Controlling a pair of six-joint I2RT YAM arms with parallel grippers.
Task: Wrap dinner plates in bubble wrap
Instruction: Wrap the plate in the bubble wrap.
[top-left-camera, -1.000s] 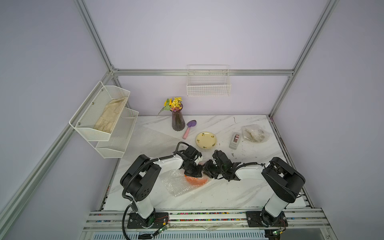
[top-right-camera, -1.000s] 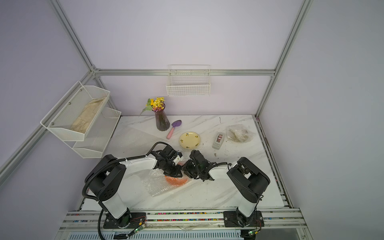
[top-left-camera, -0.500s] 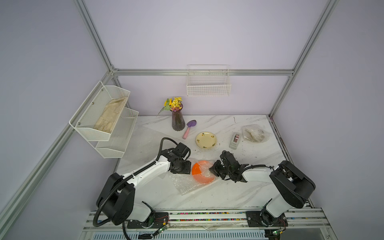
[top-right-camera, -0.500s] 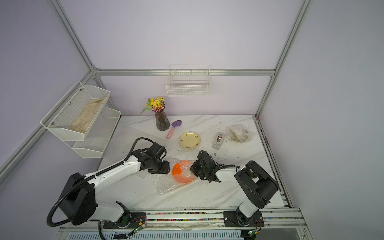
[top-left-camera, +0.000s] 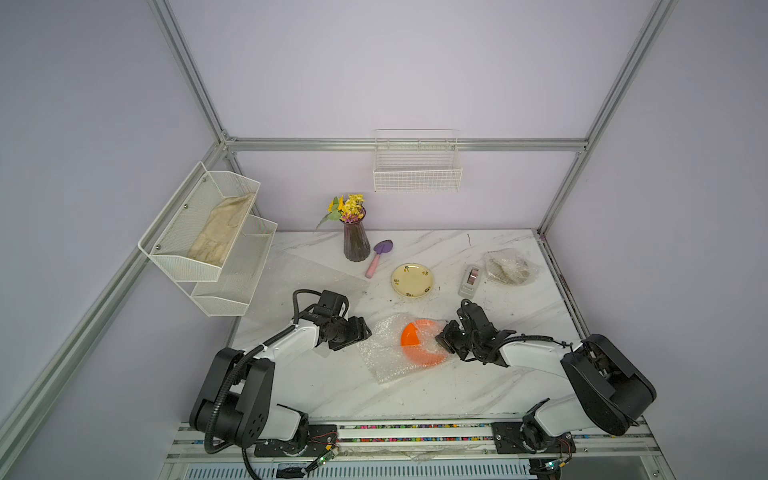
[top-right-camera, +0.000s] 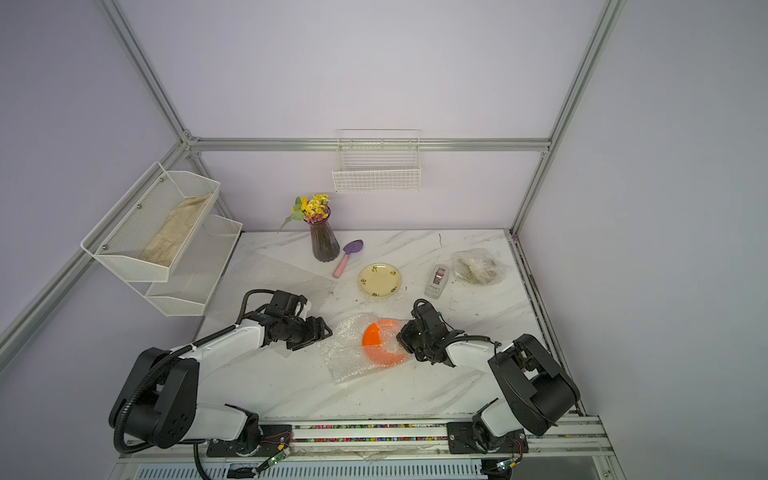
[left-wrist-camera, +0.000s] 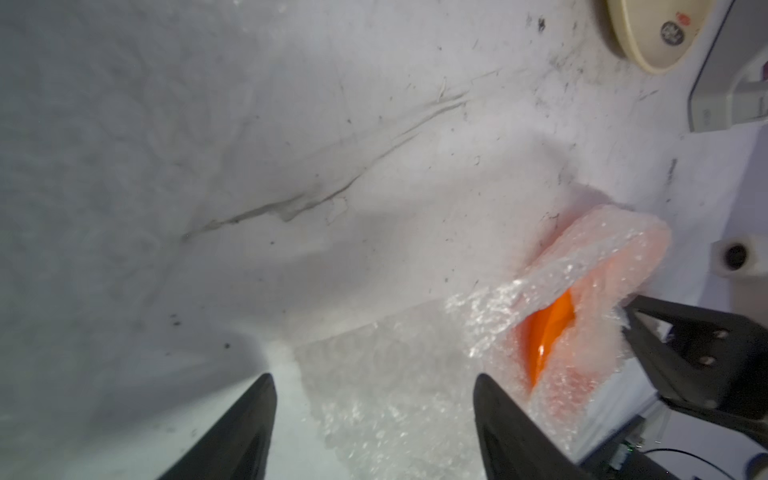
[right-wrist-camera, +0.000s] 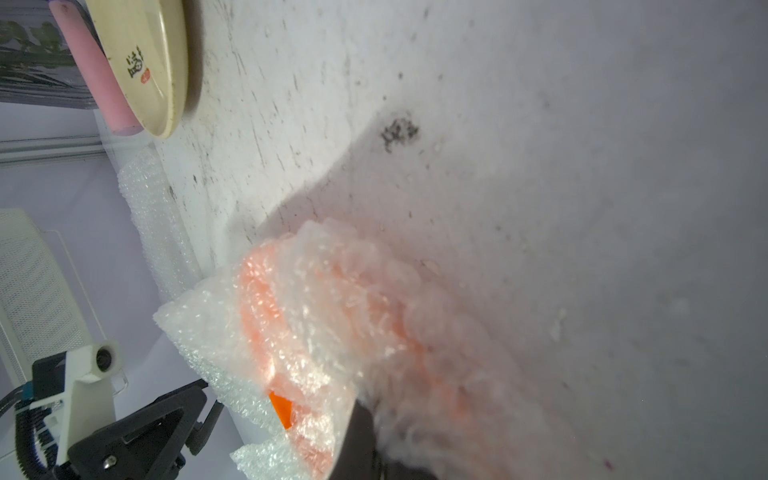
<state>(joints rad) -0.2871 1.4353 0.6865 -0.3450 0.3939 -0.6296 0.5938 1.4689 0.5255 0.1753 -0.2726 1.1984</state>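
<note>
Found the orange plate (top-left-camera: 411, 336) lying flat on a sheet of wrap (top-left-camera: 384, 361) at the front middle of the table (top-left-camera: 332, 386), between the two arms. Saw most of it veiled by wrap folded over from the right, with only a bare wedge showing on the side toward the left arm.

Noted the right gripper (top-left-camera: 441, 340) pinched tight on that folded layer at the plate's right rim. Confirmed this in the right wrist view by a dark finger (right-wrist-camera: 360, 432) buried in crinkled wrap (right-wrist-camera: 316, 316).

Noted the left gripper (top-left-camera: 366, 331) spread wide and holding nothing, low over the table, just beside the sheet's left edge. Saw in the left wrist view both fingers (left-wrist-camera: 245, 424) apart, with loose wrap (left-wrist-camera: 374, 395) lying between and ahead of them, none of it gripped.

Judged the deciding relation thus: bare wedge and free flap lying straight ahead of the left gripper, on its own side of the plate. Judged the left arm the nearer for taking that flap, with the right serving as anchor. Expected a need to close low on the sheet's edge and carry it rightward over the wedge.

Saw farther back, well apart: yellow plate (top-left-camera: 412, 280), tape dispenser (top-left-camera: 470, 280), wrapped bundle (top-left-camera: 510, 267), contents unclear.
</note>
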